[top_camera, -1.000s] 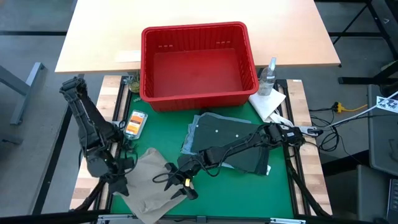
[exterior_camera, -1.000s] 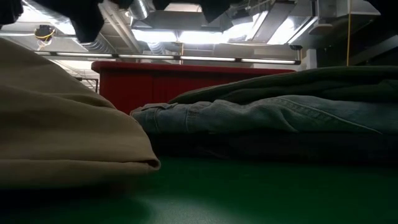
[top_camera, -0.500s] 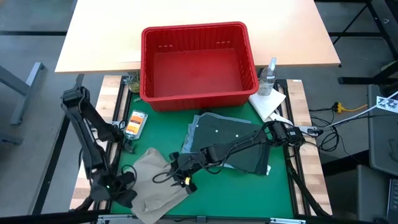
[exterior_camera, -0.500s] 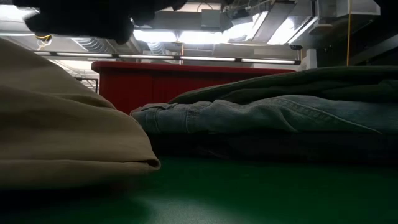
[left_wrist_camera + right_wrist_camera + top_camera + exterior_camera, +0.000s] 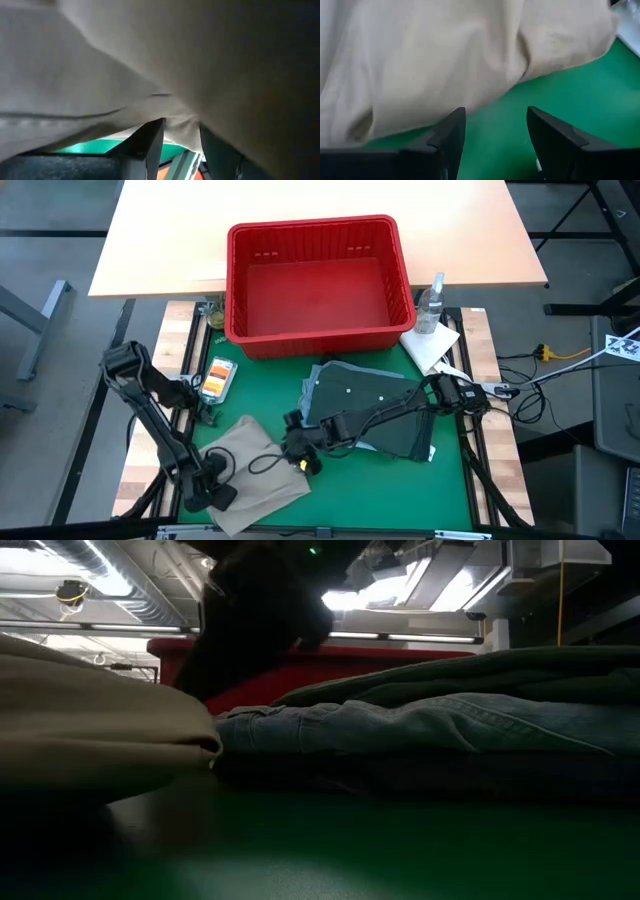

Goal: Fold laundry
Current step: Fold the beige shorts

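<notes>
Beige khaki piece (image 5: 255,470), 7 o'clock on mat: my left claw (image 5: 215,492), clamped on its near edge, has dragged it nearer; right claw (image 5: 300,452) still hovers close by it, wide, empty—fold underway.

Green table mat (image 5: 380,480), beige khaki piece (image 5: 250,475), folded garment stack (image 5: 365,415), red basket (image 5: 318,280), white cloth (image 5: 432,345).
</notes>
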`<state>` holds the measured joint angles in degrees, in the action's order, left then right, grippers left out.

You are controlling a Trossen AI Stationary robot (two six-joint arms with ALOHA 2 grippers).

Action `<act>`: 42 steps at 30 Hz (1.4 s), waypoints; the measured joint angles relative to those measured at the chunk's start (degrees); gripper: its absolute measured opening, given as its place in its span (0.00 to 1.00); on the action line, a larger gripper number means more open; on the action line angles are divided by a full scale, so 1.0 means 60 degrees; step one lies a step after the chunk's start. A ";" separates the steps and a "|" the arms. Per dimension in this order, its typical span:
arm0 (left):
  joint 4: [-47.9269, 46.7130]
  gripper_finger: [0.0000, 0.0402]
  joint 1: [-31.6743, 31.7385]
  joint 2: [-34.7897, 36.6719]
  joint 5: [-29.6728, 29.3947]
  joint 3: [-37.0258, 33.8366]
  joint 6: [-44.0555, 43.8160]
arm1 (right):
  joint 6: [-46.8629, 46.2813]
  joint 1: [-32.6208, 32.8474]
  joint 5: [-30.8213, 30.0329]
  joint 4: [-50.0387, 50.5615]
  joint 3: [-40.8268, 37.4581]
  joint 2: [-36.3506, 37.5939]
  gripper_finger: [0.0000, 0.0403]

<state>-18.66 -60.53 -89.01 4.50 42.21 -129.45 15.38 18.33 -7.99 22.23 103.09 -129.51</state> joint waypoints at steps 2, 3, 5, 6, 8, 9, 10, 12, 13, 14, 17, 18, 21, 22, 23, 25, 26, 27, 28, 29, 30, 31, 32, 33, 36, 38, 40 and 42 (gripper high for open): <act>-0.0315 0.31 0.0136 -0.0158 0.0002 0.0060 0.0447 | 0.0000 0.0005 0.0000 0.0294 0.0004 0.0002 0.52; -0.0419 0.31 0.0195 -0.0180 -0.0042 0.0071 0.0683 | 0.0000 0.0015 0.0009 0.0439 0.0004 0.0004 0.52; -0.0923 0.31 0.0410 -0.0165 -0.0501 0.0074 0.1217 | 0.0000 0.0083 0.0155 0.0570 0.0004 0.0004 0.52; -0.1144 0.31 0.0544 -0.0134 -0.0788 0.0071 0.1487 | 0.0009 0.0086 0.0223 0.0614 0.0004 0.0006 0.52; -0.1416 0.31 0.0753 -0.0098 -0.1422 0.0074 0.2173 | 0.0045 0.0158 0.0252 0.0807 0.0004 0.0054 0.52; -0.1518 0.31 0.0859 -0.0089 -0.1647 0.0074 0.2603 | 0.0135 0.0196 0.0246 0.0901 0.0004 0.0098 0.52; -0.1564 0.31 0.0969 -0.0084 -0.1796 0.0071 0.3045 | 0.0258 0.0209 0.0228 0.1006 0.0002 0.0172 0.52; -0.1600 0.31 0.1138 0.0009 -0.2026 0.0037 0.3706 | 0.0364 0.0242 0.0174 0.1308 0.0000 0.0432 0.52; -0.1643 0.31 0.1195 0.0082 -0.2076 0.0024 0.3918 | 0.0413 0.0264 0.0153 0.1428 0.0000 0.0585 0.52; -0.1662 0.31 0.1237 0.0207 -0.2083 0.0026 0.3990 | 0.0442 0.0266 0.0087 0.1561 0.0000 0.0734 0.52; -0.2178 0.31 0.1144 0.0638 -0.2420 0.0137 0.4025 | 0.0477 0.0266 -0.0025 0.1937 0.0004 0.1110 0.52; -0.2425 0.31 0.1092 0.0825 -0.2596 0.0260 0.4025 | 0.0505 0.0259 -0.0035 0.2070 0.0004 0.1215 0.52; -0.2970 0.31 0.0886 0.1317 -0.2939 0.0783 0.3939 | 0.0529 0.0255 -0.0074 0.2229 0.0004 0.1411 0.52; -0.3205 0.31 0.0793 0.1418 -0.3069 0.0900 0.3928 | 0.0561 0.0255 -0.0078 0.2320 0.0004 0.1442 0.52; -0.3328 0.31 0.0711 0.1488 -0.3188 0.1021 0.3921 | 0.0626 0.0255 -0.0076 0.2404 0.0004 0.1487 0.52; -0.3228 0.31 0.0549 0.1545 -0.3687 0.1227 0.3842 | 0.0772 0.0256 -0.0072 0.2663 0.0004 0.1555 0.52; -0.3111 0.31 0.0489 0.1575 -0.4007 0.1287 0.3742 | 0.0786 0.0262 -0.0038 0.2723 0.0004 0.1590 0.52; -0.2909 0.31 0.0412 0.1580 -0.4383 0.1291 0.3631 | 0.0794 0.0266 -0.0029 0.2822 0.0004 0.1641 0.52; -0.2742 0.31 0.0369 0.1568 -0.4669 0.1291 0.3546 | 0.0801 0.0266 -0.0029 0.2916 0.0004 0.1687 0.52; -0.2543 0.31 0.0353 0.1521 -0.4898 0.1277 0.3427 | 0.0801 0.0276 -0.0022 0.2958 0.0004 0.1714 0.52; -0.2369 0.31 0.0346 0.1482 -0.5057 0.1276 0.3362 | 0.0805 0.0320 -0.0022 0.2972 0.0004 0.1737 0.52; -0.2239 0.31 0.0345 0.1431 -0.5106 0.1276 0.3344 | 0.0816 0.0335 -0.0032 0.2984 0.0007 0.1741 0.52; -0.2114 0.31 0.0354 0.1364 -0.5094 0.1275 0.3338 | 0.0886 0.0337 -0.0035 0.2985 0.0007 0.1741 0.52; -0.1968 0.31 0.0377 0.1265 -0.5081 0.1273 0.3306 | 0.0989 0.0377 -0.0017 0.2990 0.0007 0.1741 0.52; -0.1517 0.31 0.0425 0.0904 -0.5032 0.1275 0.2933 | 0.1045 0.0459 0.0000 0.2988 0.0007 0.1741 0.52; -0.1257 0.31 0.0437 0.0692 -0.4745 0.1273 0.2740 | 0.1053 0.0535 0.0038 0.3016 0.0007 0.1741 0.52; -0.1172 0.31 0.0458 0.0530 -0.4382 0.1273 0.2337 | 0.1174 0.0584 0.0049 0.3048 0.0007 0.1741 0.52; -0.1166 0.31 0.0451 0.0413 -0.4305 0.1273 0.2050 | 0.1256 0.0619 0.0084 0.3032 0.0007 0.1741 0.52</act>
<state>-25.66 -57.82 -86.54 -21.33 49.84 -117.15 22.91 22.04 -7.49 40.42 103.13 -119.07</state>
